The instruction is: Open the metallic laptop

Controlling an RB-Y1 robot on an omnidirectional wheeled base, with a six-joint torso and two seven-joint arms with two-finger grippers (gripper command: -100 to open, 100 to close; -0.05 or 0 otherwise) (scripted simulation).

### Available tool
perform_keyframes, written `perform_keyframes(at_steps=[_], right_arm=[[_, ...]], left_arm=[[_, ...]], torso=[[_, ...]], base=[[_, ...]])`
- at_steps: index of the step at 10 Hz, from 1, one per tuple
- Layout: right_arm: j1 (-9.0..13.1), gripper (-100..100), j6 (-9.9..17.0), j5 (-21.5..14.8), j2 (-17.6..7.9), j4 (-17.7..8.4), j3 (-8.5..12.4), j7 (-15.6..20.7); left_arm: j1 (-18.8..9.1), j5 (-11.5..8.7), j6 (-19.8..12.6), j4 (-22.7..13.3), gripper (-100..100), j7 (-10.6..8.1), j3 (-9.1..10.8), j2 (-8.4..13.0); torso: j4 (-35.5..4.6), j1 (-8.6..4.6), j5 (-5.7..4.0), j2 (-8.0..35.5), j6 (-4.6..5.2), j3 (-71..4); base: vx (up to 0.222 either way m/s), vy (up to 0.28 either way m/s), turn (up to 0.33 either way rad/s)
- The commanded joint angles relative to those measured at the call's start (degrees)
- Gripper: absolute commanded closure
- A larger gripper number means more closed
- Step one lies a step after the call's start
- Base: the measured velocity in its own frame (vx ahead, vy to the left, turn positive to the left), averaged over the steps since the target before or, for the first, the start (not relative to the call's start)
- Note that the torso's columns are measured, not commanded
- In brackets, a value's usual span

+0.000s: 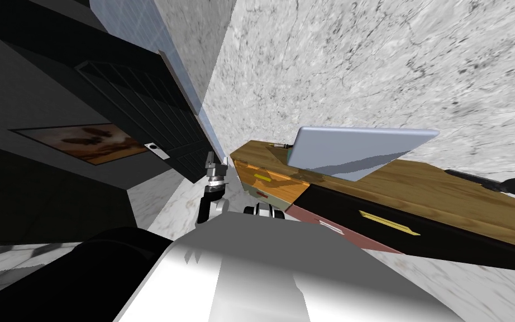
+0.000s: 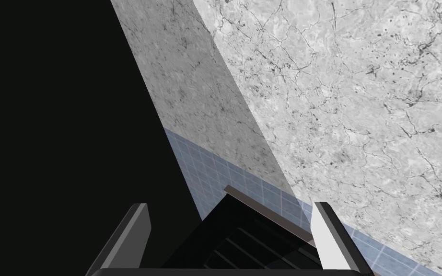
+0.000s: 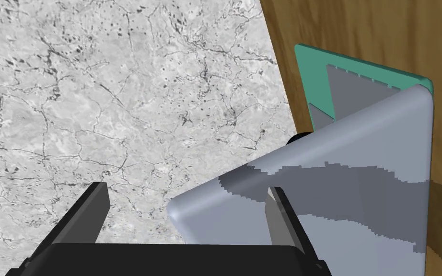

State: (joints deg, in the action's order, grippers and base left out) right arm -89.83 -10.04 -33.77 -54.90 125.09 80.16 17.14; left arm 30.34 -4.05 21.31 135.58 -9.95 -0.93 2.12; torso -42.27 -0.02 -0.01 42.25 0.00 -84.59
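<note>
**Grey-blue lid part-raised, right gripper spread at its corner**

Your right gripper (image 3: 184,188) has its two blades spread wide and is pinching nothing. One finger (image 3: 278,218) shows in front of the outer face of the lid (image 3: 359,158), close to a rounded corner. You cannot tell from this angle whether it touches. The other blade stands off the lid, against a marbled grey surface (image 3: 95,96).

The lid tilts up off the base (image 3: 313,79), which has a teal rim and a grey deck, so the laptop (image 1: 357,146) is partly open. The base lies flat on the wooden top of a desk (image 1: 446,184). In the head view the laptop sits toward the desk's far end, near the marbled wall. Below the top, the desk front carries a black drawer (image 1: 446,232) with a yellow handle (image 1: 387,222).

Your left gripper (image 1: 217,161) is raised beside the black cabinet with the grille, well apart from the laptop. Its fingers are spread and hold nothing.
</note>
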Motion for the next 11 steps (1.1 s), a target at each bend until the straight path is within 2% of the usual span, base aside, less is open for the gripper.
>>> perform_keyframes(at_steps=[1,4,6,7,8,9,11], right_arm=[[-3.2,-100,1.0,-2.1,-2.8,-0.1,4.3,1.3],[-5.8,-100,1.8,-3.9,-5.3,-0.1,7.8,2.4],[-5.4,-100,1.6,-3.5,-4.8,0.0,7.4,2.1],[-5.4,100,1.6,-3.5,-4.7,0.0,7.4,2.1],[-2.6,100,-1.3,-4.1,-7.6,-2.9,4.5,2.3],[-1.2,100,-2.6,-4.1,-9.0,-4.3,3.3,2.3],[2.6,100,-3.4,-4.1,-9.9,-8.0,-0.6,2.3]], left_arm=[[0.0,0.0,0.0,0.0,0,0.0,0.0,0.0],[0.0,0.0,0.0,0.0,0,0.0,0.0,0.0],[0.0,0.0,0.0,0.0,0,0.0,0.0,0.0],[0.0,0.0,0.0,0.0,0,0.0,0.0,0.0],[0.0,0.0,0.0,0.0,0,0.0,0.0,0.0],[0.0,0.0,0.0,0.0,0,0.0,0.0,0.0],[0.0,0.0,0.0,0.0,0,0.0,0.0,0.0]], torso=[[0.0,0.03,0.01,0.0,0.0,0.0],[0.0,-0.03,-0.01,0.1,0.01,0.0],[0.0,-0.09,-0.03,0.1,0.02,0.1],[0.0,-0.08,-0.03,0.1,0.01,0.1],[0.0,-0.04,-0.01,0.1,0.01,0.1],[0.0,0.1,0.01,0.0,0.0,0.0],[0.0,0.02,0.02,0.0,0.01,0.0]], base=[[0.045,0.065,-0.004],[0.039,0.047,-0.005],[0.008,0.009,0.0],[0.0,0.0,0.0],[0.013,0.041,-0.015],[0.005,0.062,-0.009],[-0.003,0.02,0.003]])
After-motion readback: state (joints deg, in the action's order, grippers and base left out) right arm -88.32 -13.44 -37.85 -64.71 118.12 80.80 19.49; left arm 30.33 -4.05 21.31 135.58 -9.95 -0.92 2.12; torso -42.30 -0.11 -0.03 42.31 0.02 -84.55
